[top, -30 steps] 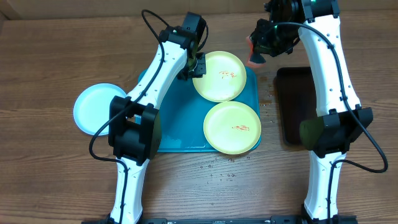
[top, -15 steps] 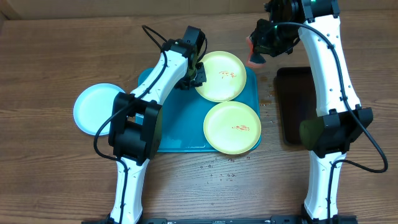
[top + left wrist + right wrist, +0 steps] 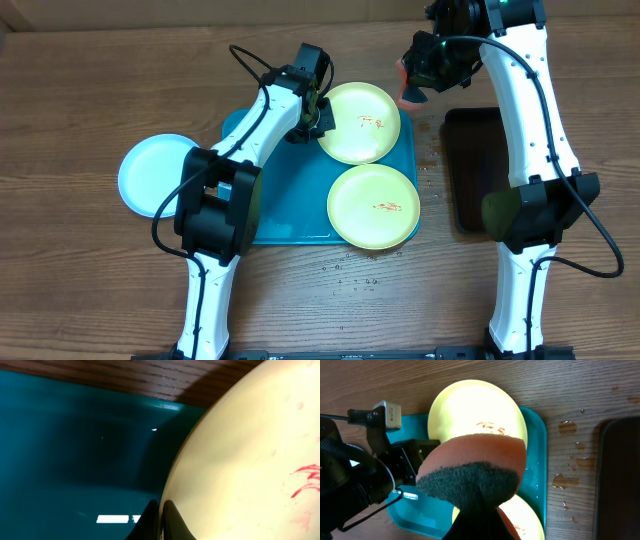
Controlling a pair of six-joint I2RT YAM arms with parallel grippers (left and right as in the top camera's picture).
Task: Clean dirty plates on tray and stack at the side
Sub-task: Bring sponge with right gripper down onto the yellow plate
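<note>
1 red-and-grey sponge (image 3: 472, 467), 1 glossy black tray (image 3: 465, 160), water droplets (image 3: 567, 427) on wooden table (image 3: 60, 100)

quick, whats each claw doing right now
left claw: shut on the far plate rim
right claw: shut on the sponge

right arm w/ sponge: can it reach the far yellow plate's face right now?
Probably yes. The right gripper holds the sponge beside the far plate, nothing between. The left gripper pinches only its left rim, leaving the smeared face open.
</note>
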